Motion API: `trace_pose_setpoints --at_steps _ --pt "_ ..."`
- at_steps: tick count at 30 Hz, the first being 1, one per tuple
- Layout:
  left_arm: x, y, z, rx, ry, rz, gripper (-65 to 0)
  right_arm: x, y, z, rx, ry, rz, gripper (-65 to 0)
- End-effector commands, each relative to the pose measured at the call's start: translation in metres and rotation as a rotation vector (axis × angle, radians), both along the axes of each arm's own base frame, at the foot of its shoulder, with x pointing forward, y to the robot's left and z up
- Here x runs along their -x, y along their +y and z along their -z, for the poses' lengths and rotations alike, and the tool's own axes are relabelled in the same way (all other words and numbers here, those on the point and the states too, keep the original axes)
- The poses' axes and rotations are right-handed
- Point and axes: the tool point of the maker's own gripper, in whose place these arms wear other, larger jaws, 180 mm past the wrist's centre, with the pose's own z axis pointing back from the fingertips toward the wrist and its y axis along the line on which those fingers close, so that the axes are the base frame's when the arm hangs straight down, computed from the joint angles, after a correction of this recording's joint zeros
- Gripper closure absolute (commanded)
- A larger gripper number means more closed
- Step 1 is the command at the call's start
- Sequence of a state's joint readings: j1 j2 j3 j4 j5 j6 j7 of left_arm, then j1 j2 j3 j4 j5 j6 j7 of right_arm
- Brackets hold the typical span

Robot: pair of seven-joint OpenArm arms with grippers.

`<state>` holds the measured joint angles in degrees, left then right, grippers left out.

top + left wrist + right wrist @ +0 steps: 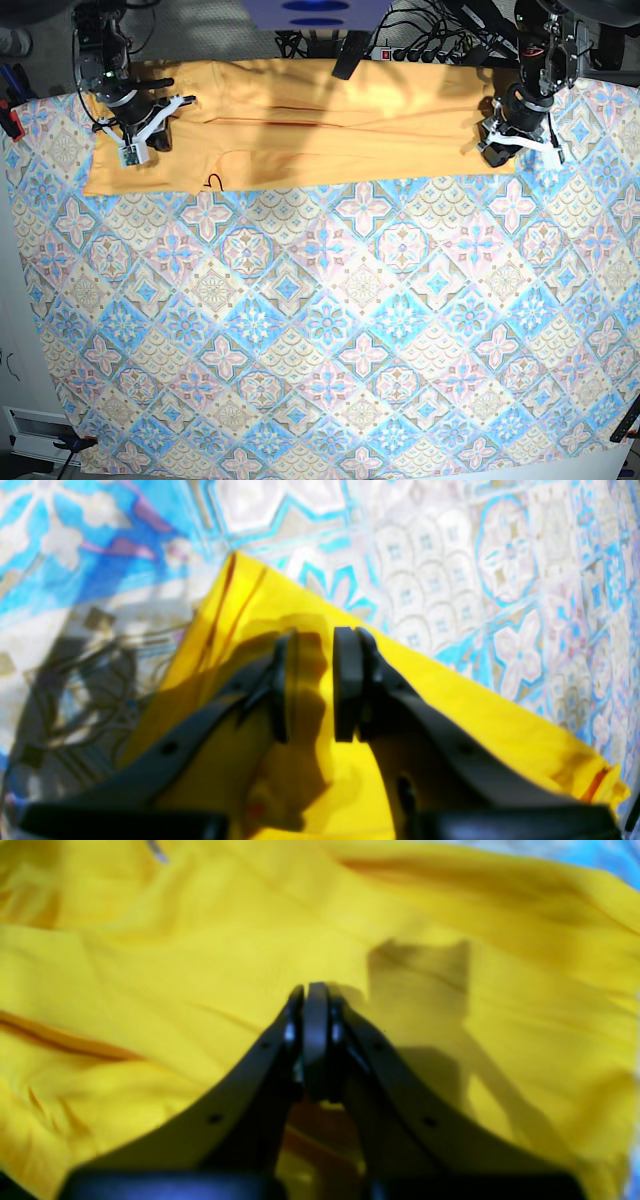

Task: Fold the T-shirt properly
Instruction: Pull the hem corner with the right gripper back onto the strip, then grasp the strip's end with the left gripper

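The yellow-orange T-shirt [330, 130] lies folded into a long strip along the far edge of the table. Its dark neck trim [215, 181] shows at the strip's front edge on the left. My left gripper [312, 685] is nearly shut, hovering just above one corner of the T-shirt [450, 700], with nothing between its fingers; in the base view the left gripper [500, 142] is at the strip's right end. My right gripper [315, 1040] is shut, low over the wrinkled T-shirt [200, 965]; in the base view the right gripper [140, 125] is over the strip's left end.
The blue-and-pink tile-patterned cloth [320, 330] covers the table; it also shows in the left wrist view [450, 555]. Cables and a power strip [440, 40] lie behind the far edge. A dark clamp [10, 120] sits at the left edge.
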<state>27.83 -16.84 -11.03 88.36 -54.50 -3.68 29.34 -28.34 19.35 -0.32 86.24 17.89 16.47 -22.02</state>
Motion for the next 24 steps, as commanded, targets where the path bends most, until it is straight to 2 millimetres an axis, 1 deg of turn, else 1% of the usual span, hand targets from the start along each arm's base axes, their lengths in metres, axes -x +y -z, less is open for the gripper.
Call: trace_pose_setpoints --at_steps 1,2,4,8,11,14,17,19,23,24 --pt "-0.001 0.003 -0.007 -0.003 -0.025 0.001 -13.1 0.006 -0.003 0.003 0.011 0.016 -0.013 0.0" --pt "0.001 0.003 -0.008 -0.005 -0.022 0.004 -13.5 0.011 -0.001 0.009 0.008 0.036 -0.018 0.0" --pt "0.0 0.004 -0.019 -0.025 -0.042 0.031 -15.3 0.018 0.004 0.018 0.0 0.064 -0.028 0.0" --pt "0.004 -0.003 -0.037 -0.039 -0.07 0.076 -21.5 0.011 0.022 0.022 -0.022 0.062 -0.073 0.0" --pt "0.01 0.002 -0.043 -0.07 -0.061 0.112 -24.8 0.011 0.03 0.023 -0.031 0.067 -0.091 0.0" --pt "0.019 0.01 -0.042 -0.095 -0.032 0.135 -26.1 0.006 0.029 0.025 -0.029 0.067 -0.088 0.0" --pt "0.028 0.017 -0.041 -0.12 -0.004 0.16 -26.1 0.015 0.021 0.037 -0.021 0.109 -0.07 0.0" --pt "0.035 0.022 -0.04 -0.139 0.024 0.185 -26.1 0.016 0.017 0.044 -0.017 0.125 -0.056 0.0" --pt "0.043 0.029 -0.037 -0.152 0.103 0.243 -26.1 0.018 0.014 0.048 -0.014 0.138 -0.051 0.0" --pt "0.044 0.035 -0.038 -0.158 0.118 0.245 -26.1 0.018 0.014 0.048 -0.014 0.138 -0.051 0.0"
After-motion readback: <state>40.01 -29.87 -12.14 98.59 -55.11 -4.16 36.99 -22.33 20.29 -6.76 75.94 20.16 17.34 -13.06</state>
